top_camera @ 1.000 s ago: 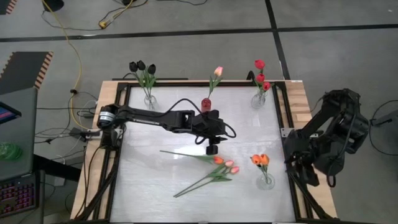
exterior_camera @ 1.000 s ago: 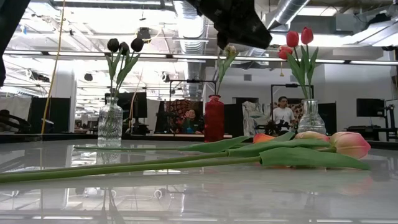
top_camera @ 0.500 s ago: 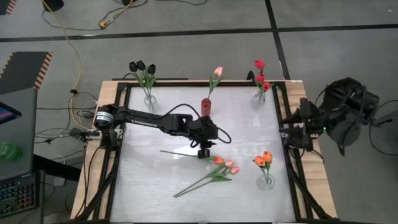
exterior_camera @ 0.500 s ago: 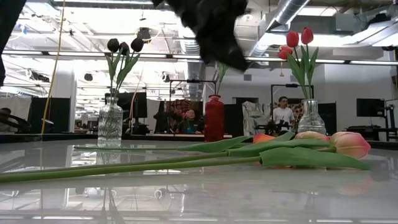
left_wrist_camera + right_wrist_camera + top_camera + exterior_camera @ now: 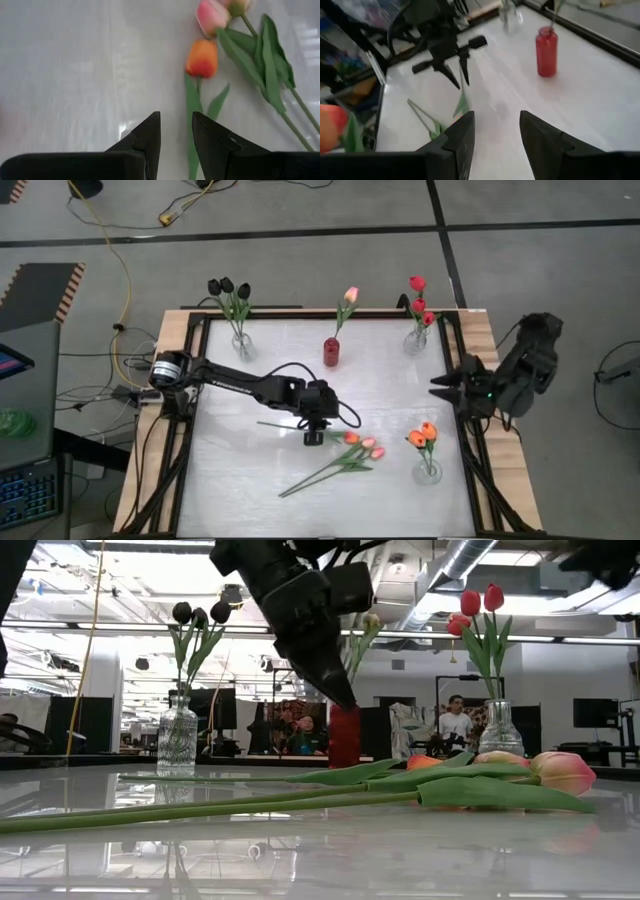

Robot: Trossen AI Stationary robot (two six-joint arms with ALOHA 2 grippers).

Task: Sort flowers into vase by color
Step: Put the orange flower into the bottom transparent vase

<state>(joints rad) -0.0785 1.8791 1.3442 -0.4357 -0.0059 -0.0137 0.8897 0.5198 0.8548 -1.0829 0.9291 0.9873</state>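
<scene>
An orange tulip (image 5: 350, 437) lies flat on the white table, its stem (image 5: 285, 427) pointing toward the left edge. Two pink tulips (image 5: 372, 448) lie beside it. My left gripper (image 5: 313, 438) hangs open just above the orange tulip's stem (image 5: 192, 97), short of the head (image 5: 202, 58); in the low view its fingertip (image 5: 345, 700) is clear of the table. My right gripper (image 5: 437, 385) is open at the right edge, pointing toward the left, with nothing between its fingers (image 5: 496, 115).
Along the far edge stand a clear vase with black tulips (image 5: 240, 340), a red vase (image 5: 331, 352) holding one pink tulip (image 5: 350, 295), and a clear vase with red tulips (image 5: 416, 340). A clear vase with orange tulips (image 5: 427, 470) stands near right.
My left gripper has come down and moved toward the table's left and near edges, tipping more steeply downward, to the orange tulip's stem. My right arm has swung at the right edge and turned its gripper toward the table. The lying flowers have not moved.
</scene>
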